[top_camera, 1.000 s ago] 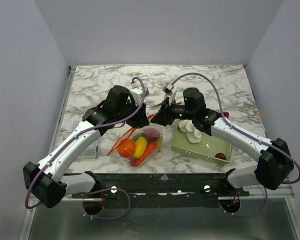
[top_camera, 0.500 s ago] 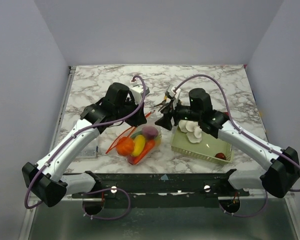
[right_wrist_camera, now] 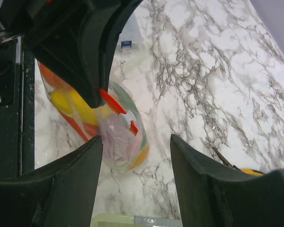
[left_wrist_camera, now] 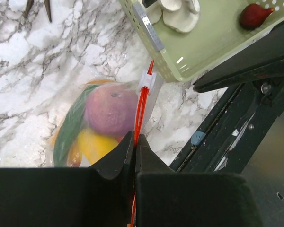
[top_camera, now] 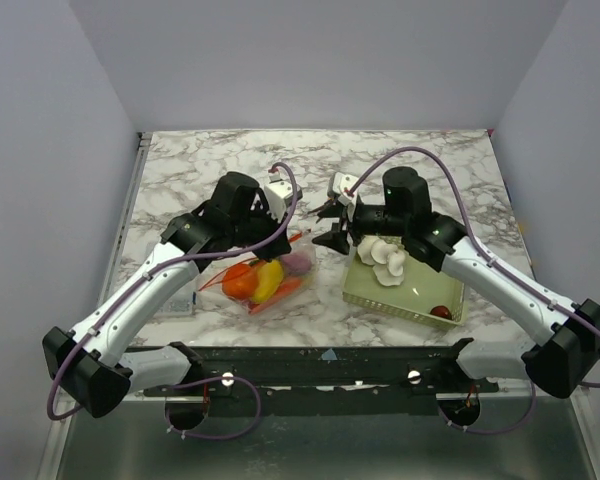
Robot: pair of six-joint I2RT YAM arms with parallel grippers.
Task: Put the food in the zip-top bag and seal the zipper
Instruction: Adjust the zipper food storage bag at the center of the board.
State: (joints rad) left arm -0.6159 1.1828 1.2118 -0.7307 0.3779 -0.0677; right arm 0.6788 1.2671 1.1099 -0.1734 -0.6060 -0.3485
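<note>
Now the left jaws have been pressed together, pinching the zipper (left_wrist_camera: 141, 109), and the right jaws have been spread and drawn back off the zip-top bag (top_camera: 265, 285), which sits just ahead of the left jaws; sealing is judged underway. Counted: one bag, at least four food pieces (left_wrist_camera: 111, 111) inside, one basket (top_camera: 420, 300) beside the right jaws, three white bulbs (top_camera: 383, 258), one dark red piece (top_camera: 441, 312).

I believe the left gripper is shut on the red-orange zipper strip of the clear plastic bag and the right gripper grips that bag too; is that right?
Not quite: the right wrist view shows the right gripper open, holding nothing, the clear plastic bag lying beyond its spread fingers. The left gripper is indeed shut on the red-orange zipper strip.
</note>
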